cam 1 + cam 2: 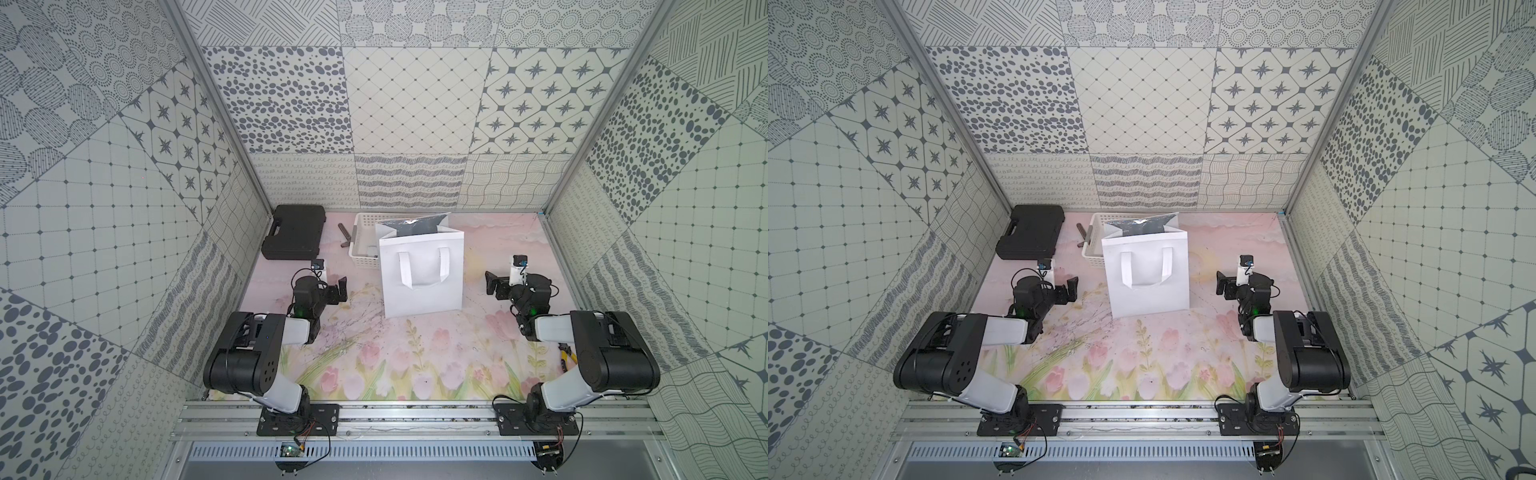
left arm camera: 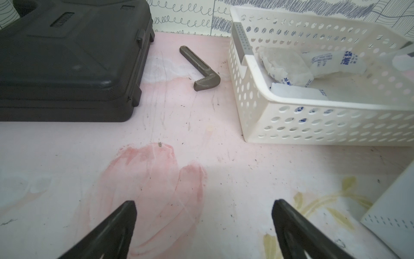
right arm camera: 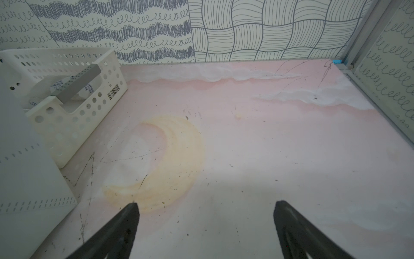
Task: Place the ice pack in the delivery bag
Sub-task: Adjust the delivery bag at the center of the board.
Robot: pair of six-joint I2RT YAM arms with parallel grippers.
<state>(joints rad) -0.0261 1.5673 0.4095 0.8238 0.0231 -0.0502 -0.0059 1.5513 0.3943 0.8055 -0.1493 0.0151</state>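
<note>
The ice pack, a whitish soft pouch with blue print, lies in the white perforated basket with other such pouches. The delivery bag stands upright mid-table in front of the basket, its mouth open and silver lining showing. A corner of the bag shows in the left wrist view, and its side in the right wrist view. My left gripper is open and empty, left of the bag. My right gripper is open and empty, right of it.
A black plastic case lies at the back left. A grey metal wrench jaw sits between the case and the basket. Yellow-handled pliers lie by the right arm. Patterned walls close three sides.
</note>
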